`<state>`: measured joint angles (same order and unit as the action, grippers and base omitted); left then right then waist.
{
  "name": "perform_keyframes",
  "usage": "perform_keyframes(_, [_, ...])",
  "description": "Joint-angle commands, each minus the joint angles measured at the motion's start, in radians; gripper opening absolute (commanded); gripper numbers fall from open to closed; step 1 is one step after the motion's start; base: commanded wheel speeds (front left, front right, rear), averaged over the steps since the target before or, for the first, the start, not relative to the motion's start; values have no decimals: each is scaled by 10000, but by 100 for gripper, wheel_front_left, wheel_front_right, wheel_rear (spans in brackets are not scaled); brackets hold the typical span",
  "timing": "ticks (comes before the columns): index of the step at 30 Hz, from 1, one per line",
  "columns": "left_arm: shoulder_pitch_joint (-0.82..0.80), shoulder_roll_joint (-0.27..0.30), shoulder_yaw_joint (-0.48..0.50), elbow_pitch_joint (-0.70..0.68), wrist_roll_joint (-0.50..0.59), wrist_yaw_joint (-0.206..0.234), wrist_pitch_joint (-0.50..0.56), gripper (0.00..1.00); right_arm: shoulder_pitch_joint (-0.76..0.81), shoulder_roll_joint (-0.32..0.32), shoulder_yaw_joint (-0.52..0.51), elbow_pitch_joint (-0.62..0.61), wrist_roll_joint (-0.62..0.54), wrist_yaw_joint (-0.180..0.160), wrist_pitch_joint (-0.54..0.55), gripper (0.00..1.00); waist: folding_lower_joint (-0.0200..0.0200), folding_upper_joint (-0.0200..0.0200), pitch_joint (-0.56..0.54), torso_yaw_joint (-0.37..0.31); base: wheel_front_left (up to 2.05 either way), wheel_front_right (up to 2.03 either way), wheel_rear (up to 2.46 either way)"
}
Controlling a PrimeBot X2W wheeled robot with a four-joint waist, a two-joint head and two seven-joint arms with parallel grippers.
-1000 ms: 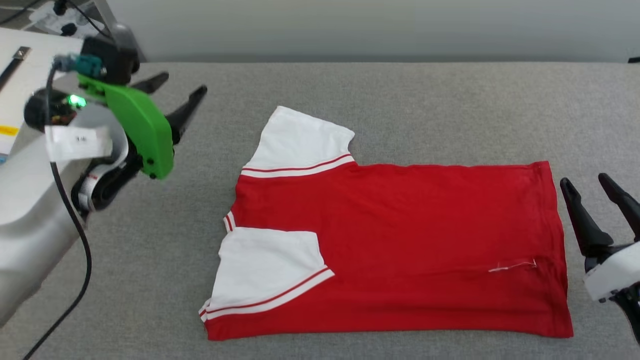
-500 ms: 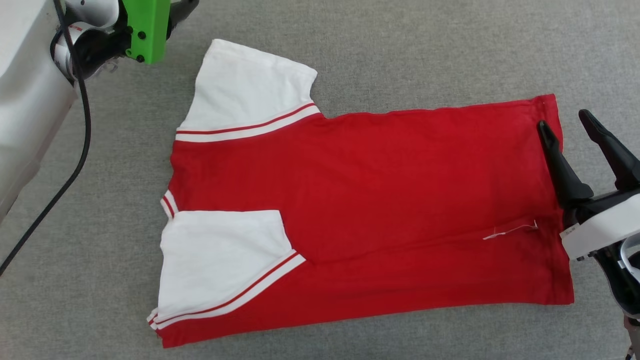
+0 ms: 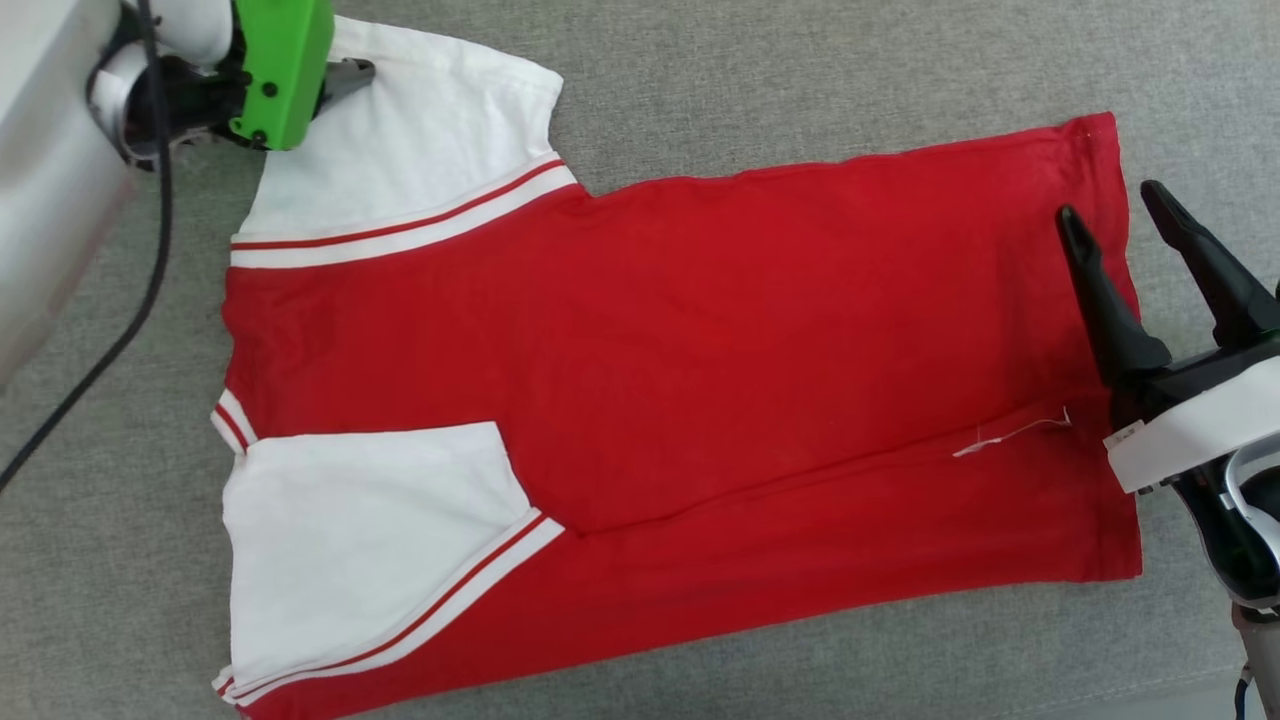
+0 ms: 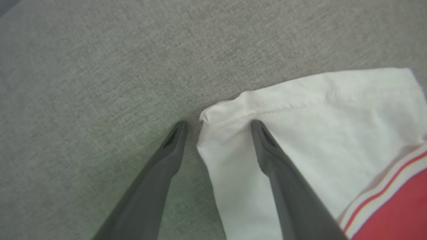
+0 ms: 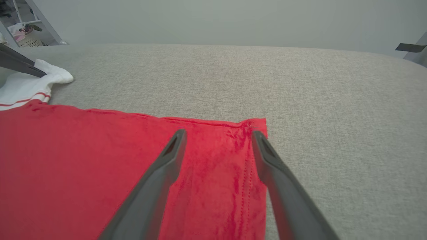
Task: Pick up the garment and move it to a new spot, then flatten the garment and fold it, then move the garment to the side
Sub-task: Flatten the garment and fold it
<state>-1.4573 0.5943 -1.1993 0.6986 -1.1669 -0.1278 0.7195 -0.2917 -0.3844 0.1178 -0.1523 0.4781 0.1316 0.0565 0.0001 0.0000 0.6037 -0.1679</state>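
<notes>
Currently: red jersey T-shirt (image 3: 760,330), white-sleeved, flat on grey fabric table (image 3: 800,60). Likely soft, light, limp; grip corners. Left claw (image 4: 218,123) open astride its sleeve corner; right claw (image 5: 218,131) open above its hem corner.

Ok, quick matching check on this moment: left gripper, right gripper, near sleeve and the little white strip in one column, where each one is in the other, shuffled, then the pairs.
Things
1. left gripper
2. right gripper
3. near sleeve
4. white strip

Places
A. lying on the garment, close to its hem
B. open, over the hem near its far corner
C. folded in over the garment's red body
D. open, astride the corner of the far sleeve

Pairs: 1-D, 2-B, 3-C, 4-A
</notes>
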Motion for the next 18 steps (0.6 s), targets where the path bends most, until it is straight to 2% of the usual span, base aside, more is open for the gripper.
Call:
perform_keyframes(1, [421,-28,-339,67,-85,-27,192,10,-197,-3,15,81,19,-9,-86,100,-1,0,109,-102,0,0,0])
perform_keyframes(2, [472,-5,-385,32,-97,-27,221,0,-212,-20,-5,115,36,-9,-100,100,-1,0,86,-87,0,0,0])
perform_keyframes(6, [572,82,-502,-161,-69,-27,-114,0,-338,-153,-136,197,83,-9,-152,100,-1,0,-153,41,0,0,0])
perform_keyframes(11, [531,139,-556,-565,-39,-28,-1041,0,-760,-832,-434,115,52,-9,173,100,-1,0,-709,339,0,0,0])
perform_keyframes(15, [632,211,-620,-1127,8,-28,-1765,0,-1314,-1729,-389,121,215,-9,1207,100,-1,0,-1205,644,0,0,0])
perform_keyframes(18, [730,247,-669,-1567,89,-28,-2214,0,-1826,-2430,-122,264,860,-9,2571,100,-1,0,-1504,896,0,0,0])
